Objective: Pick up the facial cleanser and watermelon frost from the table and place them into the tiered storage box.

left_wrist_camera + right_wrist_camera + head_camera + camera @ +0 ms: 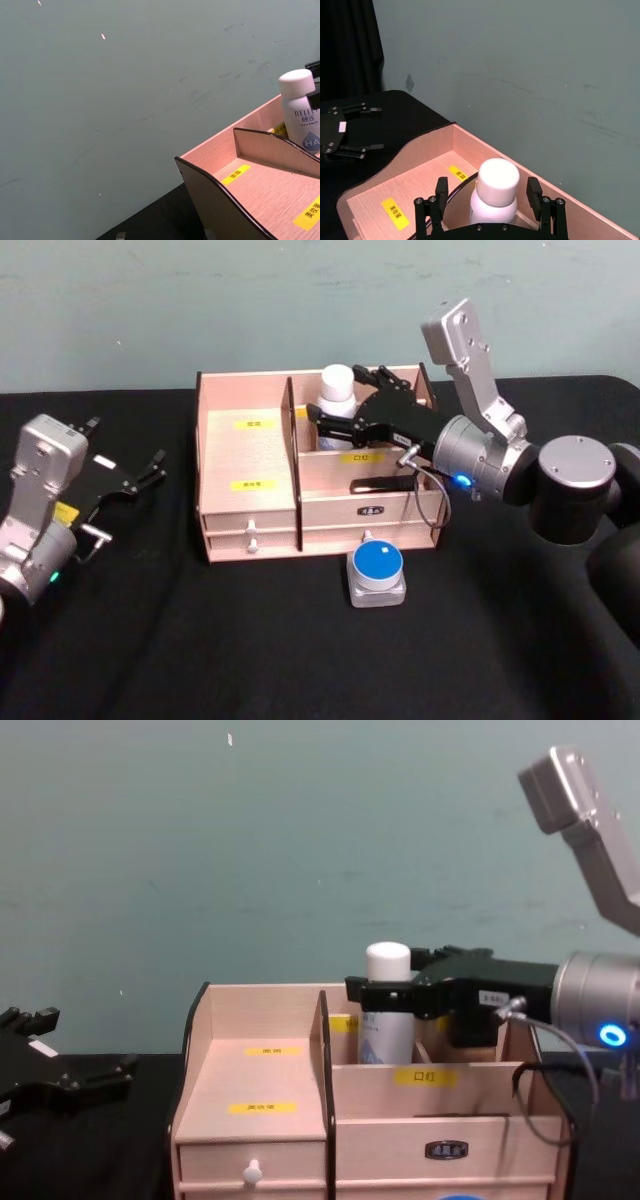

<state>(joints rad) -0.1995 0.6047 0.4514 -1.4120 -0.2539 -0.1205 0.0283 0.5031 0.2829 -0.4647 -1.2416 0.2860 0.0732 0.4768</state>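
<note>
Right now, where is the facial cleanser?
Head view: the facial cleanser stands upright in the rear compartment of the tiered storage box, right of the divider, between the open fingers of the right gripper.

One facial cleanser [337, 388], a single white bottle with one rounded cap. One watermelon frost [377, 573], a single squat jar with one blue lid. One tiered storage box [245, 455] of pale wood. On that box I count five yellow labels [255, 423], one of them partly hidden behind a divider, and one dark label [372, 509]. In the chest view I can count one white knob [252, 1172]. Two pincers, both mine: one left pincer [127, 443] and one right pincer [487, 184], each with two black fingers. One black table [200, 640].
</note>
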